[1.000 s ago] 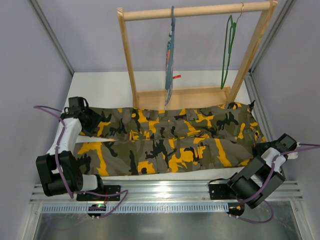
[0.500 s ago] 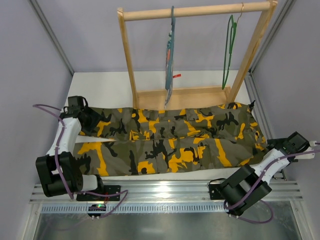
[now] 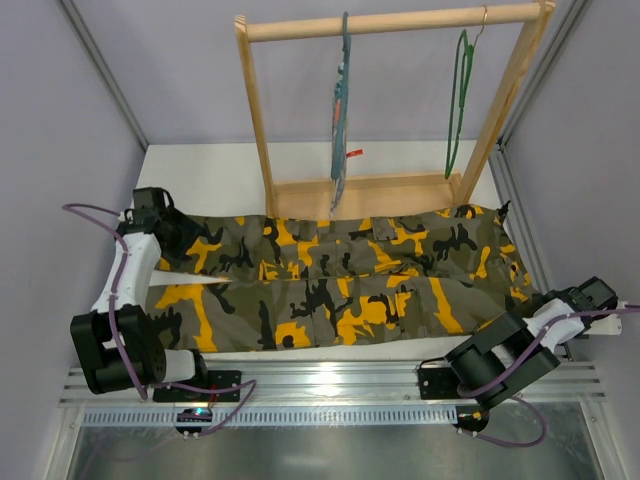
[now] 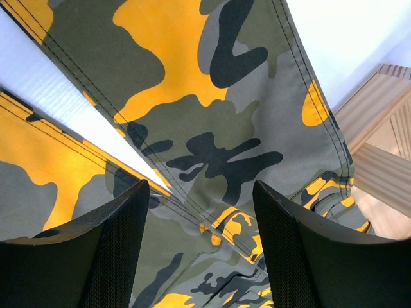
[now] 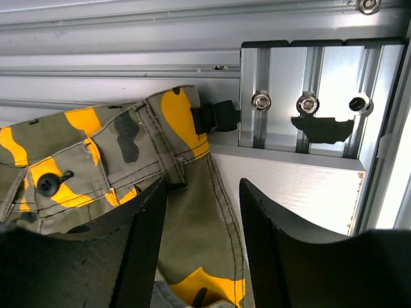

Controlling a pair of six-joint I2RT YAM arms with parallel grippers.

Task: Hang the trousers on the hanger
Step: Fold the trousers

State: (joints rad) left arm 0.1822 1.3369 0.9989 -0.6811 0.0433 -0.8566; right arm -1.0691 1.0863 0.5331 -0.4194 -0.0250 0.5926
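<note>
**Both hands open at the trousers' ends, hanger on the rack**

The left hand (image 4: 198, 196) has its jaws spread, with nothing between them. Its two black fingers (image 4: 106, 253) frame a stretch of camouflage cloth, pointing down the leg towards the rack (image 3: 370, 195). In the wrist view a white wedge of worktop (image 3: 210, 170) shows between the two legs. Whether the fingertips touch the fabric is hard to say from this angle; they may only hover just above it. From above, this hand sits well to the left of the rack's base, at the hem end of the far leg.

The right hand (image 5: 203, 187) is also open and grips nothing. Under its gap lies the waistband corner, with a black button (image 5: 46, 183) to one side and a black strap end (image 5: 215, 117) at the band's edge. Beyond that runs a metal rail (image 5: 128, 45). From above, this hand is to the right of the rack and nearer the camera than its base.

The trousers (image 3: 340, 280) lie flat on the worktop just in front of the rack's base, legs to the left, waist to the right. Their far edge touches or nearly touches the base board.

The hanger (image 3: 457, 100) hangs from the rack's top bar near its right post, well above the trousers. A striped cloth (image 3: 340, 110) hangs from the same bar, near its middle.
</note>
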